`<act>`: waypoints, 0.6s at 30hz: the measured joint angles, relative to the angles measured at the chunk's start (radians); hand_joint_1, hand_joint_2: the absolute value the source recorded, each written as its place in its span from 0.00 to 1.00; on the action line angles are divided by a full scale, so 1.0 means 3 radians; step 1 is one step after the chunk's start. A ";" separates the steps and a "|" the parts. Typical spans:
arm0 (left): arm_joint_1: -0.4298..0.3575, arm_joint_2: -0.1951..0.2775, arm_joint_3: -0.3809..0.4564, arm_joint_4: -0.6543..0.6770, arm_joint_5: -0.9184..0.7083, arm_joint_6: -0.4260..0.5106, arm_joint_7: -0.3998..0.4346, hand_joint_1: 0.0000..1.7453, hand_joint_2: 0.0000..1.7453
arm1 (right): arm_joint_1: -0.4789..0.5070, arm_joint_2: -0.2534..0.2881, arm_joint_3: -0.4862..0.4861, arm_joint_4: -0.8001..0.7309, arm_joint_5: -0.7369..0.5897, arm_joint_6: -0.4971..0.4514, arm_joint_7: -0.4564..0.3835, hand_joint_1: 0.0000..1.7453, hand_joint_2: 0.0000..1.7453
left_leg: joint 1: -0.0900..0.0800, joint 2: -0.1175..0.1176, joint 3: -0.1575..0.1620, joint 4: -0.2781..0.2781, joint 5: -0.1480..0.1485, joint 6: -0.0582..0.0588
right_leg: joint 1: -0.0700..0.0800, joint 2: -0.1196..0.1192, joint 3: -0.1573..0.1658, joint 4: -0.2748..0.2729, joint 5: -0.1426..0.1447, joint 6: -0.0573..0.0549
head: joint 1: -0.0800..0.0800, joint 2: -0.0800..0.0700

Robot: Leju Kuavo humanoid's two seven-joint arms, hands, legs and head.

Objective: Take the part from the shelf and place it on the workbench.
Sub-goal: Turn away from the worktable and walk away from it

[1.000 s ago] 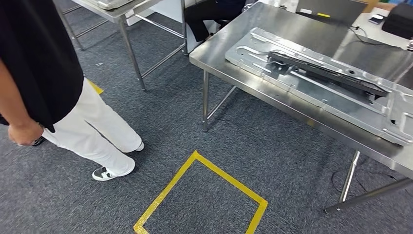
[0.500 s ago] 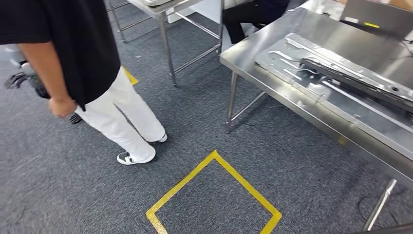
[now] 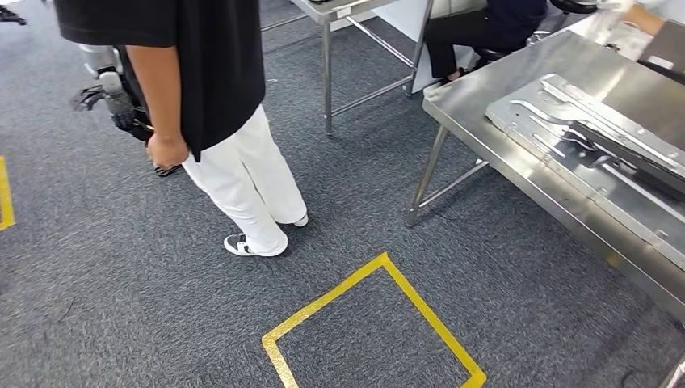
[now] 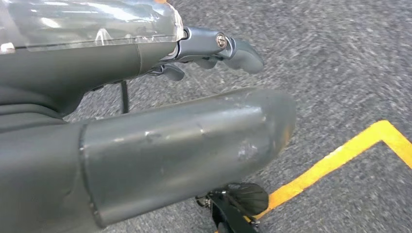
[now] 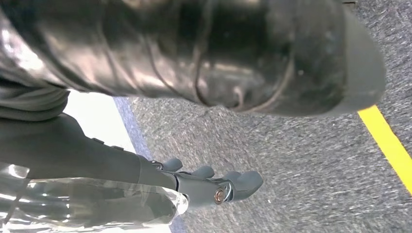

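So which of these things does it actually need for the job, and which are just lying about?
For the job: workbench; left hand and right hand, both holding nothing.
Just about: metal panel on the workbench; standing person; seated person; far table; yellow tape square on the floor.

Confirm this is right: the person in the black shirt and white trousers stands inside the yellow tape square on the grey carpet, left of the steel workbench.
Not quite. In the head view, the person in the black shirt and white trousers stands outside the yellow tape square, on the grey carpet beyond its far-left corner. The rest holds: the steel workbench is to the right.
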 joint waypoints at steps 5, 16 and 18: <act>-0.0019 -0.0016 0.0000 0.0000 -0.0044 0.0020 -0.0002 0.00 0.00 | -0.0064 -0.0002 -0.0114 0.0087 0.0112 0.0038 0.0012 0.00 0.00 | 0.0010 -0.0196 -0.0020 0.0013 0.0009 -0.0039 | 0.0031 0.0281 0.0339 -0.0842 0.0424 -0.0124 | -0.0001 0.0000; -0.0018 -0.0013 0.0000 -0.0001 -0.0121 0.0047 0.0006 0.00 0.00 | -0.0100 0.0017 -0.0151 0.0266 0.0193 0.0127 0.0309 0.00 0.00 | 0.0098 0.0162 -0.0365 0.0677 -0.0230 -0.0250 | -0.0024 -0.0215 0.0475 -0.1038 0.0461 -0.0129 | -0.0012 0.0000; -0.0019 -0.0019 0.0000 0.0001 -0.0134 0.0050 0.0007 0.00 0.00 | -0.0101 0.0015 -0.0151 0.0290 0.0156 0.0132 0.0370 0.00 0.00 | 0.0130 0.0267 -0.0144 0.0250 -0.0057 -0.0303 | -0.0040 -0.0287 0.0477 -0.0970 0.0402 -0.0059 | -0.0013 0.0000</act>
